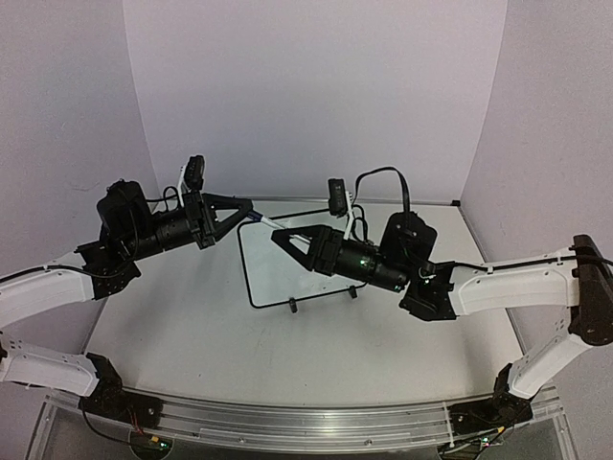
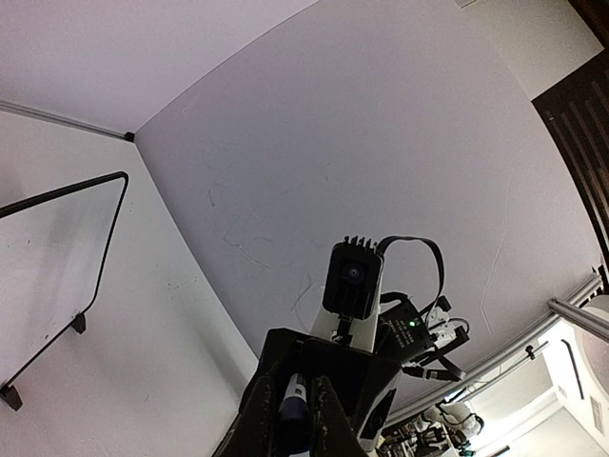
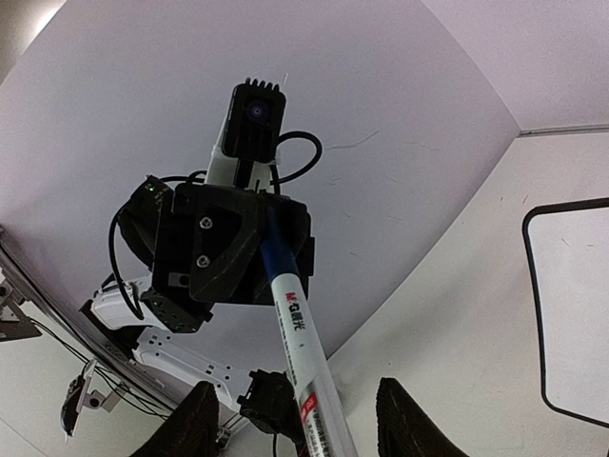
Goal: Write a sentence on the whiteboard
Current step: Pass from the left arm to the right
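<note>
So the left gripper is pinching the blue end of the slim white marker pen tight and holding it up in the air. The right gripper is sitting spread, one finger either side of the white barrel, and it isn't touching it as far as I can see. The small white whiteboard with the thin black frame is standing on its two little feet on the pale bench, just below both of them. It's looking blank to me, no sentence showing.

What I'm worrying about: if the right one is clamping off-centre, it's levering the pen out of the left's pinch and dropping it. And any low swing is tipping that light board over.
</note>
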Robot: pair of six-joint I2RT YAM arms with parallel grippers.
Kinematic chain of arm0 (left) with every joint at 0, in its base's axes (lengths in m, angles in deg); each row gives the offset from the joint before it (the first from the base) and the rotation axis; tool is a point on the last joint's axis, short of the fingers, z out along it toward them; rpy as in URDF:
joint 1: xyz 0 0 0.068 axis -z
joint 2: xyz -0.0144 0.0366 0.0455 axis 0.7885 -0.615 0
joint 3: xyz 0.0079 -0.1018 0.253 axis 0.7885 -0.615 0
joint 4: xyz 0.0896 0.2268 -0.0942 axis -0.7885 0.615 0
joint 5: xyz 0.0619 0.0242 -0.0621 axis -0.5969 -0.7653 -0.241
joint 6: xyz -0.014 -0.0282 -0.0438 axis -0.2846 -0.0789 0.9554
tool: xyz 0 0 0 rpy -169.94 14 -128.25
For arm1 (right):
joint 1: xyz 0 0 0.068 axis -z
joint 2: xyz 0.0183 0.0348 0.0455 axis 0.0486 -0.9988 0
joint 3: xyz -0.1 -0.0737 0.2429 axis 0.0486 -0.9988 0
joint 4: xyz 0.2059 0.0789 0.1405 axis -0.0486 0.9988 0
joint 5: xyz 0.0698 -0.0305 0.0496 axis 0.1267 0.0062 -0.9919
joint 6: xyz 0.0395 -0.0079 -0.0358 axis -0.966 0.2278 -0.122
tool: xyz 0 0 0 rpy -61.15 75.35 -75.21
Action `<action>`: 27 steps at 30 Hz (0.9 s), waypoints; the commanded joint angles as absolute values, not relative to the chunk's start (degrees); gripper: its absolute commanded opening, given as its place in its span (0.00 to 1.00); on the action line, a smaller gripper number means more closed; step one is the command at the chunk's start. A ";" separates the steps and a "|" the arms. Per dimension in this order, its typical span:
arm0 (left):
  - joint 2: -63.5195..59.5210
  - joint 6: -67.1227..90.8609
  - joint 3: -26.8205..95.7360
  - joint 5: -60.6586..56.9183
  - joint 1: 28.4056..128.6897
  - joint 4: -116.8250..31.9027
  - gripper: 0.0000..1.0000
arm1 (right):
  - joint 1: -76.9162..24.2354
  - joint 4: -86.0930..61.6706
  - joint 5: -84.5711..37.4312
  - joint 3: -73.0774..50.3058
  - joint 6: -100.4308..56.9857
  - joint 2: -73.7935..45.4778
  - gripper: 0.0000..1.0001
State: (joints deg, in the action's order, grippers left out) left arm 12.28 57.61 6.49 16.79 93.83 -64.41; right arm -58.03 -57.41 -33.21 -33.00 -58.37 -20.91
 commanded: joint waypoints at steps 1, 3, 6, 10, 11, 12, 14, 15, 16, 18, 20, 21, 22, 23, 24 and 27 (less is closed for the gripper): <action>12.87 58.48 6.84 17.77 93.44 -66.28 0.00 | -58.04 -62.78 -33.90 -31.29 -59.02 -20.88 0.53; 12.68 58.47 6.96 17.90 93.44 -65.54 0.00 | -58.04 -63.26 -33.95 -31.37 -59.01 -20.75 0.52; 12.53 58.47 6.68 17.82 93.44 -64.93 0.00 | -58.09 -63.41 -33.89 -31.51 -58.73 -20.55 0.49; 12.22 58.47 6.71 17.89 93.44 -64.27 0.00 | -58.08 -63.43 -33.94 -31.56 -58.65 -20.68 0.44; 12.05 58.54 6.77 18.09 93.47 -64.27 0.00 | -58.08 -63.48 -33.94 -31.50 -58.63 -20.75 0.43; 11.91 58.67 6.87 18.19 93.45 -64.26 0.00 | -58.04 -63.46 -33.95 -31.48 -58.59 -20.78 0.41; 11.80 58.66 7.13 18.32 93.44 -64.14 0.00 | -58.03 -63.46 -33.99 -31.40 -58.38 -20.79 0.40; 11.80 58.65 7.18 18.40 93.44 -64.06 0.00 | -58.03 -63.46 -34.02 -31.39 -58.29 -20.73 0.40; 11.75 58.57 7.42 18.50 93.44 -63.49 0.00 | -58.07 -63.45 -34.06 -31.39 -58.10 -20.66 0.40; 11.54 58.54 7.70 18.83 93.44 -62.98 0.00 | -58.05 -63.43 -34.06 -31.43 -58.03 -20.62 0.40; 11.22 58.70 7.90 19.40 93.44 -62.94 0.00 | -58.04 -63.51 -33.90 -31.47 -57.96 -20.62 0.40; 10.99 58.88 7.98 19.75 93.44 -62.95 0.00 | -58.03 -63.50 -33.86 -31.47 -57.87 -20.62 0.40; 10.76 59.02 8.06 19.93 93.44 -62.95 0.00 | -58.03 -63.45 -33.88 -31.47 -57.81 -20.62 0.40; 10.64 59.05 8.07 20.17 93.44 -62.95 0.00 | -58.03 -63.49 -33.87 -31.47 -57.76 -20.62 0.40; 10.42 59.15 8.12 20.48 93.44 -62.95 0.00 | -58.10 -63.46 -33.94 -31.39 -57.51 -20.62 0.39; 9.81 59.43 8.16 21.04 93.44 -62.97 0.00 | -58.05 -63.52 -34.04 -31.14 -57.13 -20.62 0.27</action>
State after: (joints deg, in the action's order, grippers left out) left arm 11.06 59.42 6.52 19.47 93.48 -64.41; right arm -57.99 -59.61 -33.32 -33.00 -58.15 -20.93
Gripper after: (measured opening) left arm 0.081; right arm 0.323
